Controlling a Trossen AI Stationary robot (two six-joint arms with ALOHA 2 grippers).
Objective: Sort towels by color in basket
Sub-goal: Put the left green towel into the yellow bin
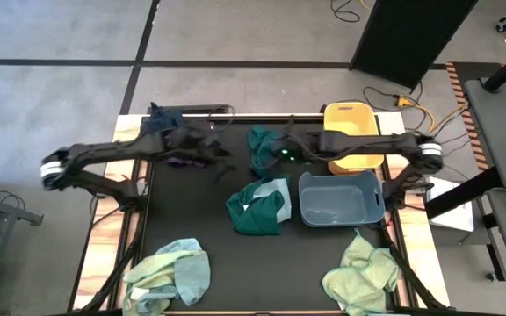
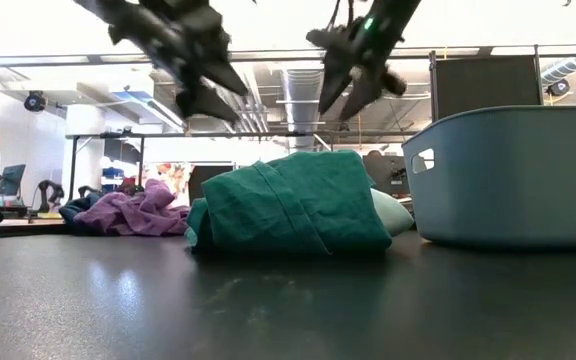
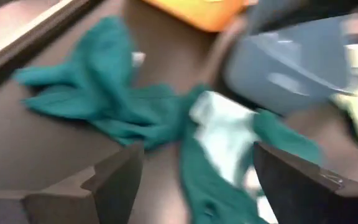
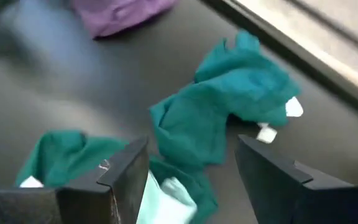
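Observation:
Two dark green towels lie mid-table: one (image 1: 264, 145) toward the far side, also in the right wrist view (image 4: 222, 106), and one (image 1: 255, 211) next to the grey-blue bin, bunched with a pale towel (image 1: 277, 189). A purple towel (image 1: 178, 161) lies under my left arm and a navy towel (image 1: 161, 116) rests at the far edge. My left gripper (image 1: 220, 165) hovers open above the table, left of the green towels. My right gripper (image 1: 272, 154) hangs open over the far green towel. Both grippers show raised in the low view, the left (image 2: 206, 92) and the right (image 2: 346, 85).
A grey-blue bin (image 1: 341, 198) stands right of centre with a yellow bin (image 1: 353, 133) behind it. Light blue and yellow-green towels (image 1: 170, 272) are heaped at the near left corner, and yellow-green towels (image 1: 362, 274) at the near right. The table's near middle is bare black surface.

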